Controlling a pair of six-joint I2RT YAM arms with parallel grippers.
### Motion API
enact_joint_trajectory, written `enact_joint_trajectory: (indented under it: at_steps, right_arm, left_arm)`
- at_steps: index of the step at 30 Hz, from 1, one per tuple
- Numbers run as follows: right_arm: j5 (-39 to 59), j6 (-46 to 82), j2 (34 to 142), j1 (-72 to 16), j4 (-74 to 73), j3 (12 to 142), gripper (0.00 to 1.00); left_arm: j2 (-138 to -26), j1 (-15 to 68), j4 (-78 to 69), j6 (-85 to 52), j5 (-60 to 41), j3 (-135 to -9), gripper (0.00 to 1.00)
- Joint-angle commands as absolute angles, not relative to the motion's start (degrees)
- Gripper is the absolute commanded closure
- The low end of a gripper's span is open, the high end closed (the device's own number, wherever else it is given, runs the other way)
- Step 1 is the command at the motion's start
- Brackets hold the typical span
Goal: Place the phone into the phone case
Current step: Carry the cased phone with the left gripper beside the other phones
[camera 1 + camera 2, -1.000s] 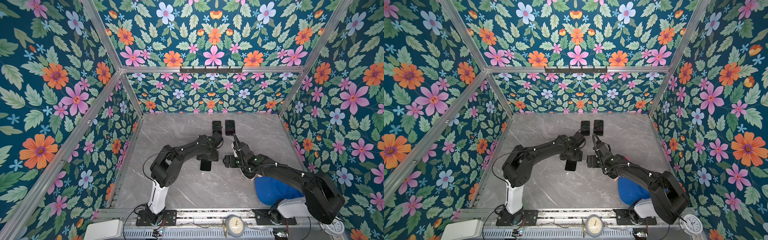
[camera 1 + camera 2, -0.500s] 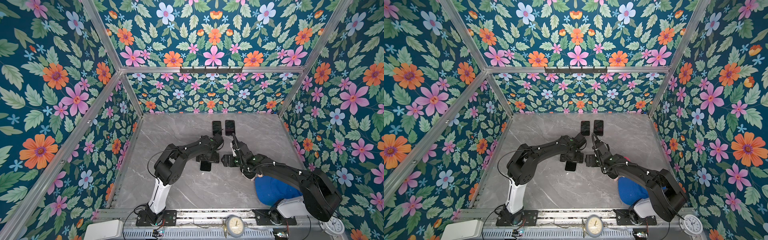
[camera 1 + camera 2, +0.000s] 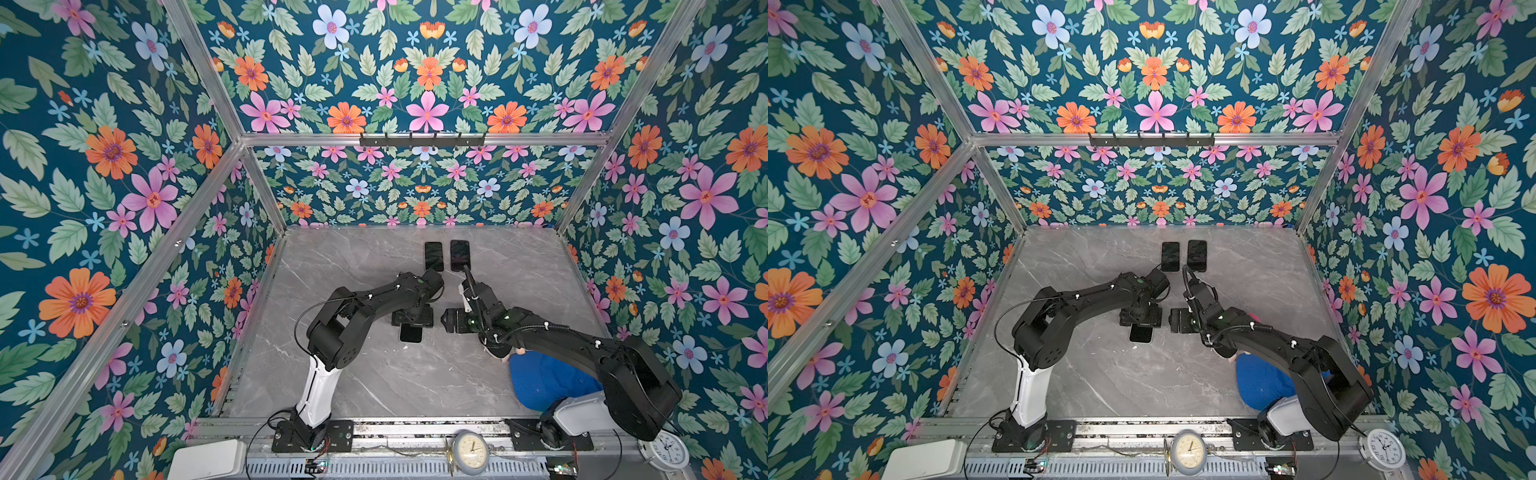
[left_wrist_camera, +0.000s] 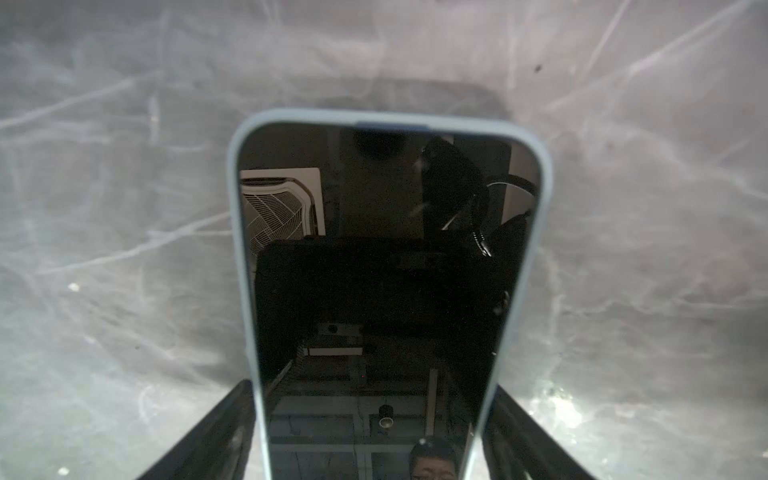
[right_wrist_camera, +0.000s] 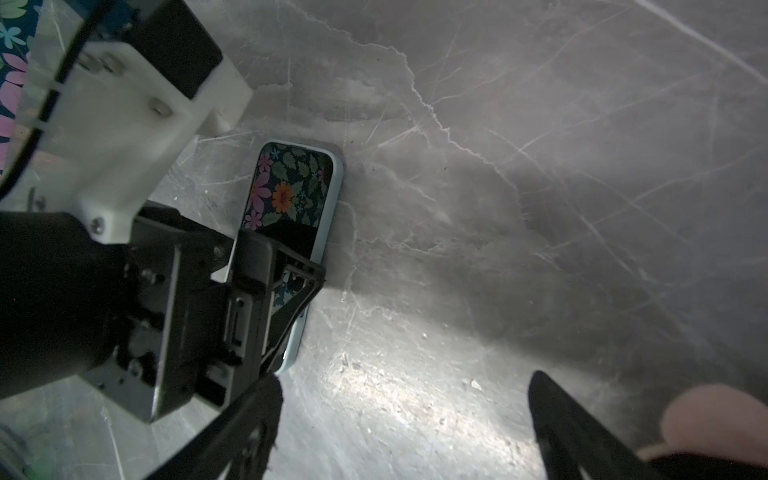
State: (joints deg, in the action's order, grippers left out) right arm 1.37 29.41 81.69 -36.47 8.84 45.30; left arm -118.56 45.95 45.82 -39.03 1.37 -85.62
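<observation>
The phone (image 3: 410, 333), seemingly already inside a pale blue phone case (image 4: 234, 208), lies screen-up on the worktop (image 3: 353, 374), on the arm-base side of 2 spare phones (image 3: 434, 256) and parallel to them. The left arm's fingers (image 4: 220, 436) straddle its width, and whether they grip it cannot be told. The right arm's fingers (image 5: 552, 415) gape empty alongside.

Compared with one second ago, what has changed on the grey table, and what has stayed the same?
The left claw sank slightly lower over the black phone in its pale blue case. Its jaws now flank the case's long sides, but a firm grip cannot be confirmed. Nothing was lifted or released. Unchanged: the phone lies flat on the grey marble table, and the right claw is open beside it.
</observation>
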Motion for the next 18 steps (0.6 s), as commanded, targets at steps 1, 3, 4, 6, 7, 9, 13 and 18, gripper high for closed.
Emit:
enact_joint_trajectory:
  at_steps: [1,3,4,6,7,9,13,18]
  right_arm:
    - [1.0,29.8,81.7,-36.6,8.9,45.8,0.08]
    - [0.8,29.9,81.7,-36.5,9.3,46.0,0.08]
    - [0.6,29.9,81.7,-36.5,9.7,46.3,0.08]
    - [0.1,29.7,81.6,-36.5,10.7,46.8,0.08]
    - [-0.2,29.6,81.5,-36.5,11.3,47.1,0.08]
    - [-0.9,29.4,81.4,-36.5,12.5,47.8,0.08]
    - [-1.5,29.1,81.9,-35.9,14.1,49.3,0.08]
    - [-2.4,28.6,83.9,-35.3,15.4,52.4,0.08]
  left_arm:
    - [-118.8,45.9,46.3,-39.3,2.0,-85.5,0.23]
    - [-118.8,45.8,46.6,-39.1,2.5,-85.7,0.27]
    - [-118.7,45.6,46.7,-39.0,2.9,-85.9,0.28]
    - [-118.8,45.3,46.9,-38.4,3.6,-86.5,0.3]
    - [-119.0,44.9,47.0,-37.9,3.8,-87.2,0.31]
    - [-119.5,43.9,47.1,-36.8,4.2,-88.8,0.33]
    - [-121.9,41.0,48.1,-33.9,5.6,-94.3,0.35]
    - [-125.8,36.6,49.0,-29.8,7.5,-103.4,0.36]
